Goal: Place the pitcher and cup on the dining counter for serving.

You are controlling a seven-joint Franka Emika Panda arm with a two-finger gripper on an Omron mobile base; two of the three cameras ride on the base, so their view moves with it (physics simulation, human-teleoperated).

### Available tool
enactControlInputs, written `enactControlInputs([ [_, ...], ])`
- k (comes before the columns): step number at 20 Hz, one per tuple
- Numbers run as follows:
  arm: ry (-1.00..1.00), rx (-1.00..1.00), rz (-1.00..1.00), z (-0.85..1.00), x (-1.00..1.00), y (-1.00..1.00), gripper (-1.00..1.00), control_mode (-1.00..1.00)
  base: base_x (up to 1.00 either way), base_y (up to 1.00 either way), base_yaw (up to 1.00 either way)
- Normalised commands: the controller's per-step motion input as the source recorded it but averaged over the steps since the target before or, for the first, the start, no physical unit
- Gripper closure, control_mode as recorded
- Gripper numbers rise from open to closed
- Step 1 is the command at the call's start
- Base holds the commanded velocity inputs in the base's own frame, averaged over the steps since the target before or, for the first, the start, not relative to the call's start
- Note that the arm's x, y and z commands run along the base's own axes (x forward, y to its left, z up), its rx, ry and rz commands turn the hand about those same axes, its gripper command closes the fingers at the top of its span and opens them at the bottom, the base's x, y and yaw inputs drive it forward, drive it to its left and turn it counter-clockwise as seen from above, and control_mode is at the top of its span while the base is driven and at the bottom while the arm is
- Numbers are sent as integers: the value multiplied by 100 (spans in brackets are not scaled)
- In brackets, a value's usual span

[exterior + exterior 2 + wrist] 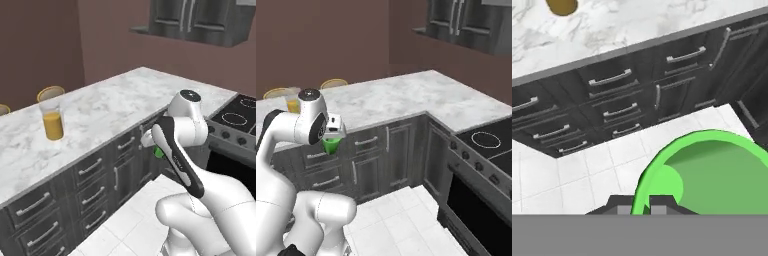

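The green cup [332,145] hangs in the air in front of the dark drawers, below the top of the dining counter [406,95], with my gripper [332,139] shut on its rim. In the hand view I look down into the open cup [712,175], its rim pinched between my gripper [643,204] fingers, with white floor tiles beneath. The pitcher [52,120], clear with orange liquid, stands upright on the dining counter [110,105] towards its left end, well left of the gripper [156,149] and cup [159,153]. The arm partly hides the pitcher [292,103].
Two round tan-rimmed stools [50,92] stand behind the counter. A black stove [235,120] with an oven adjoins the counter on the right. Dark wall cabinets [200,20] hang above. Drawer handles [609,78] stick out close to the cup. White tiled floor [125,220] lies below.
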Motion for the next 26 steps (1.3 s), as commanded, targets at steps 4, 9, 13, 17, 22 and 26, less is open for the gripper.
enactControlInputs([
  [4,0,0,0,0,0,0,100,100,3,-13,89],
  [9,0,0,0,0,0,0,100,100,15,-64,54],
  [13,0,0,0,0,0,0,100,100,33,-77,38],
  [17,0,0,0,0,0,0,100,100,32,-81,25],
  [22,0,0,0,0,0,0,100,100,50,-65,12],
  [26,0,0,0,0,0,0,100,100,65,-53,3],
])
